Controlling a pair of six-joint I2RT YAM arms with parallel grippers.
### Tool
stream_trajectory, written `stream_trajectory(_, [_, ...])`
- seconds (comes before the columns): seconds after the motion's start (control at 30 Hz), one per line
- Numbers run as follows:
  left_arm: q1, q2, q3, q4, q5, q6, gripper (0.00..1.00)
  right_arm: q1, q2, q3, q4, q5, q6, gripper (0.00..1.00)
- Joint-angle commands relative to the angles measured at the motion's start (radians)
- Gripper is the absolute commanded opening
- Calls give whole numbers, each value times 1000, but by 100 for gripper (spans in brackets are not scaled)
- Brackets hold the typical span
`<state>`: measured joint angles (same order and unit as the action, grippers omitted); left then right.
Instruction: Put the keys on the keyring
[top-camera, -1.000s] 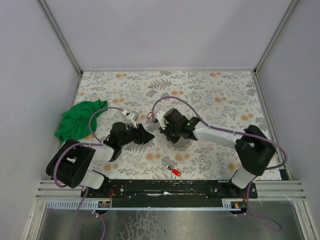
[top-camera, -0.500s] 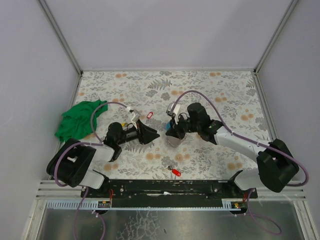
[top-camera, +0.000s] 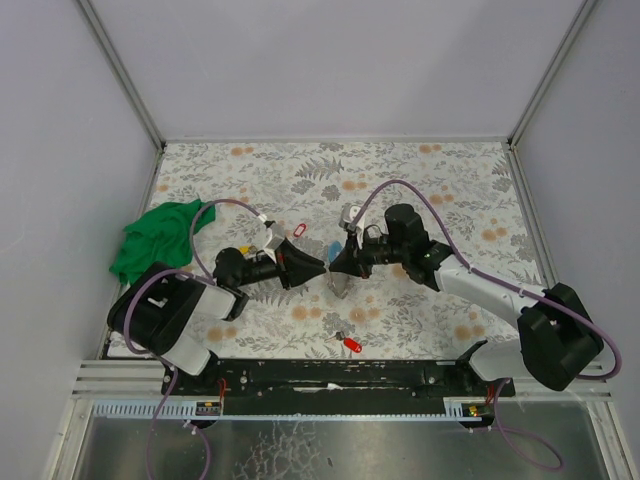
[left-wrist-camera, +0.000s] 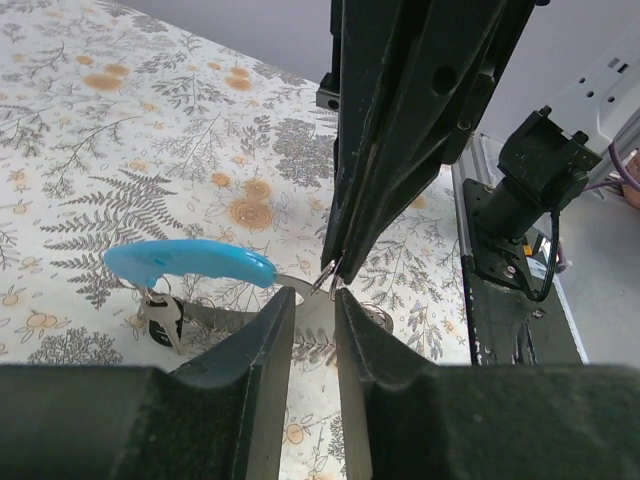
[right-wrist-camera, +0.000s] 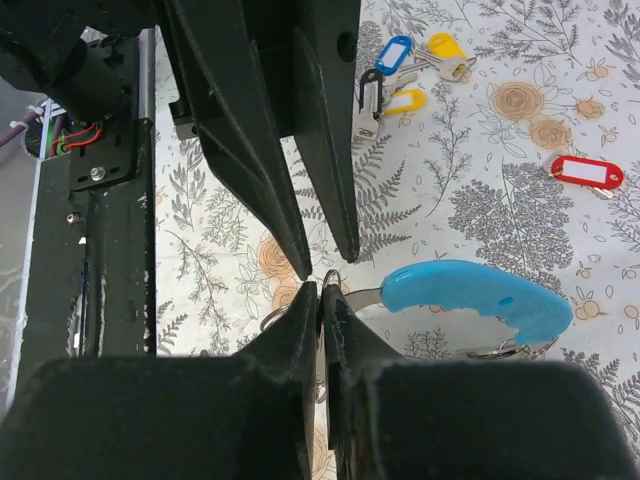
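Two arms converge mid-table. Left tool (left-wrist-camera: 313, 300): jaws a slit apart, straddling the grey end of the keyring (left-wrist-camera: 190, 262), which sits between both tools. One dark-tagged key (left-wrist-camera: 160, 318) dangles under its blue arc. Right tool (right-wrist-camera: 318, 292) pinches the thin wire tight. Loose keys (right-wrist-camera: 405, 70) lie on the table (top-camera: 430, 180).

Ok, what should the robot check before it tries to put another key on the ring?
1. Right gripper pinches the keyring: ok.
2. Left gripper grips it too: not yet; its jaws stand apart with ring metal in the gap.
3. A key held ready to thread: not ok; the red-tagged key and blue-tagged key lie loose on the table.
4. Ring's opening faces a key: cannot tell.
5. Hanging key under the blue arc is clear of both grippers: ok.
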<state>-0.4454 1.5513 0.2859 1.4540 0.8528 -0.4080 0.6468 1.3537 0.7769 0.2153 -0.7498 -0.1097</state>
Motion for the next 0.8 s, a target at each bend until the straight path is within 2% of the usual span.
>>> stream_trajectory(0.0, [-8,21,32,121,52,46,21,-6,-45,1,71,-70,-19,4])
stream_trajectory(0.37, [-28,53,55,121,140,132,20,-5,-39,-3,78,-121,-28,4])
stream_trajectory(0.57, [-33,29,62,124,172,155,2,-6,-39,-3,61,-129,-43,4])
stream_trajectory(0.7, [-33,-14,49,84,172,177,0,-6,-49,-2,19,-96,-58,5])
stream_trajectory(0.77, [-33,-72,43,-30,156,237,0,-6,-71,-4,-26,-56,-76,8])
